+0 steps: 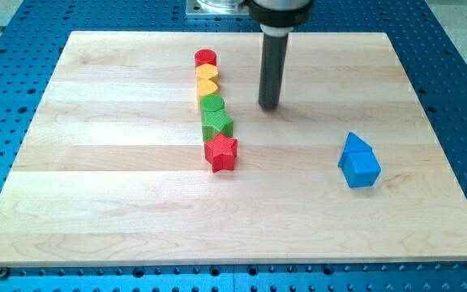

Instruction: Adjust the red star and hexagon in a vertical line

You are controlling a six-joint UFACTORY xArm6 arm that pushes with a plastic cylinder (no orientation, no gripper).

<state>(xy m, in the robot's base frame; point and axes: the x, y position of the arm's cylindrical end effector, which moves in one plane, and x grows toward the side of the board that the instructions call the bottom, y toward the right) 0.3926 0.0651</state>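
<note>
The red star (221,152) lies a little left of the middle of the wooden worktop (120,186), at the near end of a column of six blocks that runs from far to near. Touching it on the far side is a green block (218,125) with angled faces, its exact shape hard to make out. Beyond that sits a second green block (212,104), rounder on top, then a yellow heart (207,82), then another yellow block, and at the far end a red block (206,58) that looks like a short cylinder or hexagon; I cannot tell which from this angle. The six touch or nearly touch one another, and the column leans slightly, its near end set a bit further right than its far end.

My tip (269,106) rests on the worktop just right of the column, level with the rounder green block and apart from it by a clear gap. It touches no block. The rod (272,69) stands upright, rising to a dark housing at the far edge of the view. The arm carries no fingers, so there is nothing to call wide, narrow or holding.

Well apart, toward the right and near side, two blue blocks (357,160) sit pressed together, the farther one peaked like a wedge, the nearer one boxy. Around the worktop lies a blue perforated base (452,49).
</note>
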